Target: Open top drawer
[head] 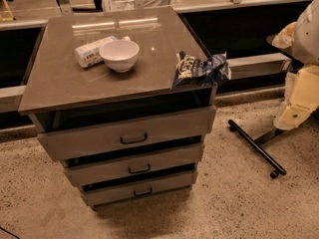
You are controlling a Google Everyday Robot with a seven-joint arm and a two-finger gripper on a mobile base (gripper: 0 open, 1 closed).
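Note:
The top drawer (127, 132) is the widest grey front, just under the cabinet's brown top (55, 83). A small dark wire handle (133, 139) sits at its centre. A dark gap shows between the cabinet top and this front. Two shorter grey drawers, middle (134, 164) and bottom (137, 188), sit below it. My arm's cream-coloured end with the gripper (295, 114) is at the right edge of the camera view, higher than the cabinet top and off to its right. It is far from the handle and touches no drawer.
On the cabinet top stand a white bowl (119, 54), a white bottle lying on its side (91, 52) and a blue snack bag (202, 68) overhanging the front right corner. A black wheeled bar (256, 149) lies on the speckled floor to the right. Dark counters run behind.

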